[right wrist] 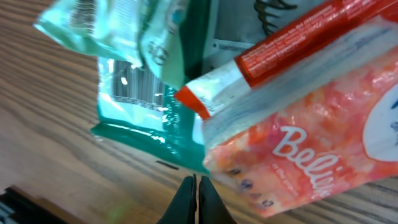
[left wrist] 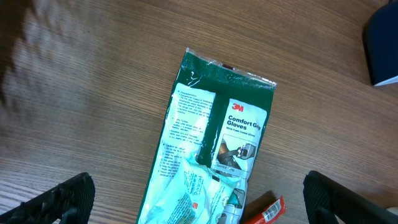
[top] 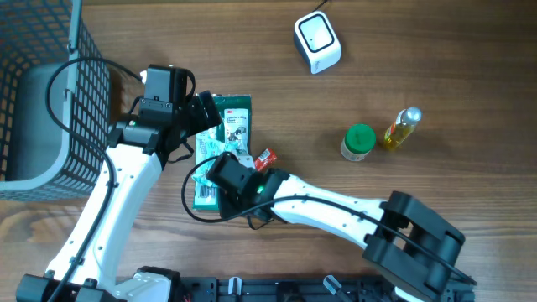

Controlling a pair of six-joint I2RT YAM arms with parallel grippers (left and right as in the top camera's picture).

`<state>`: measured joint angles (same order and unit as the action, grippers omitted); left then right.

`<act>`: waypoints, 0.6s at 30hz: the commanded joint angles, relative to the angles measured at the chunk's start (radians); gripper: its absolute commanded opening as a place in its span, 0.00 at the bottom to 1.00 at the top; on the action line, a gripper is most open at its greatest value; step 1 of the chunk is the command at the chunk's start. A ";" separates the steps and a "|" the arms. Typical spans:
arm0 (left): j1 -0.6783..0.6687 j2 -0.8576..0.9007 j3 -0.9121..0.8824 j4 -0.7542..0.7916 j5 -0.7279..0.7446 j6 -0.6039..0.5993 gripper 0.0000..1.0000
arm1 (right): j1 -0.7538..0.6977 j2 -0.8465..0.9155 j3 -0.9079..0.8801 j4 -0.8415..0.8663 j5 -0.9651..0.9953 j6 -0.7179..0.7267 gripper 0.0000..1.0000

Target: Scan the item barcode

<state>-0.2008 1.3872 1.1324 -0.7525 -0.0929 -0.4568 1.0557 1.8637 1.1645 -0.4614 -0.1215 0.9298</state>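
Wooden table (top: 277, 101) bears a glove packet (top: 232, 117) under the spread left gripper (top: 206, 117), likely poised to grasp it for the scanner (top: 317, 42) at one o'clock; the right gripper (right wrist: 198, 190) is clenched on nothing.

Brown wood-grain table (top: 436, 50): grey plastic basket (top: 88, 101) far left, white boxy scanner (top: 317, 42) top, green-lidded jar (top: 359, 142) just beside yellow-liquid bottle (top: 402, 128), green plastic glove packet (top: 232, 113) centre-left.

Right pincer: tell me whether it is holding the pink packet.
No, the right pincer is shut tight with nothing clamped in it, and the pink packet lies just beyond it.
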 commanded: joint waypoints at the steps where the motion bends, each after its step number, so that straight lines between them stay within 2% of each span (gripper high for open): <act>1: 0.003 -0.002 0.001 0.003 -0.010 0.008 1.00 | 0.002 0.029 -0.011 0.003 0.021 -0.012 0.04; 18: 0.003 -0.002 0.001 0.003 -0.010 0.008 1.00 | 0.002 0.029 -0.011 -0.037 0.055 -0.048 0.06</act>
<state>-0.2008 1.3872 1.1324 -0.7525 -0.0929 -0.4568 1.0557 1.8759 1.1645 -0.4957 -0.0959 0.8978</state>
